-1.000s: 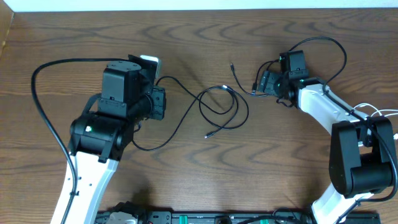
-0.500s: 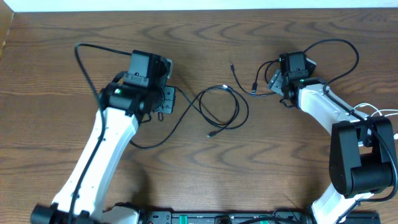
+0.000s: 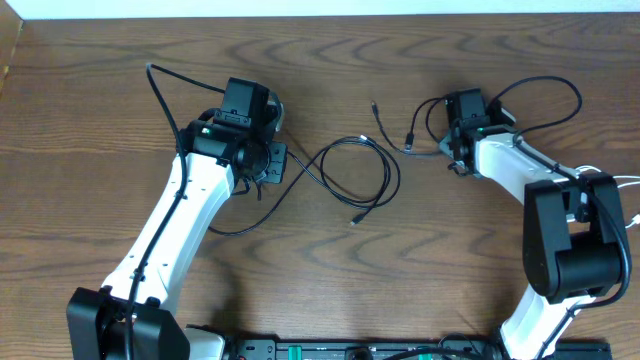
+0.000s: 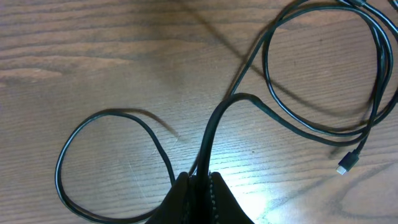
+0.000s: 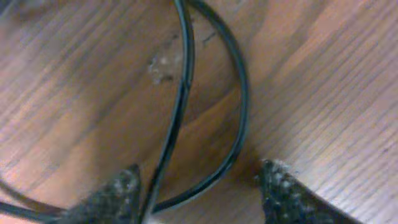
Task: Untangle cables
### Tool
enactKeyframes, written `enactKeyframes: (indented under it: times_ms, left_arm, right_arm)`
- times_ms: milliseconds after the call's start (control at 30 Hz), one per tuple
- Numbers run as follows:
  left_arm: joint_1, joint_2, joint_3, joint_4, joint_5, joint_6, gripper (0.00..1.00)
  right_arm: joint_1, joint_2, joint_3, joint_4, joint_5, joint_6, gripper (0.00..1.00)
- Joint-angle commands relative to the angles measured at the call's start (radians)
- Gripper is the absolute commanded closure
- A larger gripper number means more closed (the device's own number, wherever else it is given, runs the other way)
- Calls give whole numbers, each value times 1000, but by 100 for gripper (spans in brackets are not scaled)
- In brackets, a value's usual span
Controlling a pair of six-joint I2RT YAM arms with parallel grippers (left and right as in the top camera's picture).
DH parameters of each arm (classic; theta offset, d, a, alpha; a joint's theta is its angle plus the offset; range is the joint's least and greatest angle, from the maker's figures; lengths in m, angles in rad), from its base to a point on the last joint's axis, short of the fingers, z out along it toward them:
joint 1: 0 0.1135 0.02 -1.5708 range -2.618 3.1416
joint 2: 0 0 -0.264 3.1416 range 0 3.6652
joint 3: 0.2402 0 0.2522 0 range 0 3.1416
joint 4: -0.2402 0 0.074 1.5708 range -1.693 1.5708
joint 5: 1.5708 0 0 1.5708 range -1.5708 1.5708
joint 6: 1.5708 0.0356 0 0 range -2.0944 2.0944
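Observation:
A long black cable [image 3: 352,172] lies in loops at the table's middle, its plug end [image 3: 354,220] toward the front. My left gripper [image 3: 272,165] is shut on this cable; in the left wrist view the jaws [image 4: 199,183] pinch one strand, with a small loop [image 4: 112,124] to the left and a big double loop [image 4: 323,127] to the right. A short black cable [image 3: 392,140] lies by my right gripper [image 3: 447,150]. In the right wrist view the fingers [image 5: 202,186] are open, low over the wood, with two black strands [image 5: 180,106] between them. White cables show at the right edge.
Thick black arm wires [image 3: 165,90] arc behind the left arm and the right arm [image 3: 545,95]. White cords [image 3: 605,180] hang at the right arm's base. The table's far edge [image 3: 320,14] runs along the top.
My left arm has come down with the cable in its jaws; the loop's plug end slid right. My right gripper has turned slightly over the short cable.

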Motion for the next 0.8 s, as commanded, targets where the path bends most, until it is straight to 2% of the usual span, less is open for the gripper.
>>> enactKeyframes:
  times_ms: [0,33,167,400,600,767]
  left_arm:
    - [3,-5,6,-3,13,-5,93]
    - [3,-5,6,-3,13,-5,93]
    - [3,-5,6,-3,13,-5,92]
    - [3,-5,6,-3,13,-5,92]
    - [3,-5,6,-3,13,-5,92]
    - [3,-5,6,-3,13,-5,92]
  right_arm:
    - [-44,37,-3,-56,-6,19,68]
    - [-60,37,-3,-85,-6,18,79]
    - [-111,37,-3,-166,-6,11,99]
    - [-183,-40,0,-198,-68,-268,99]
    - [-234,-243,5,-187,-56,-361,99]
    - [-320,-431,7,-145,85,-414,99]
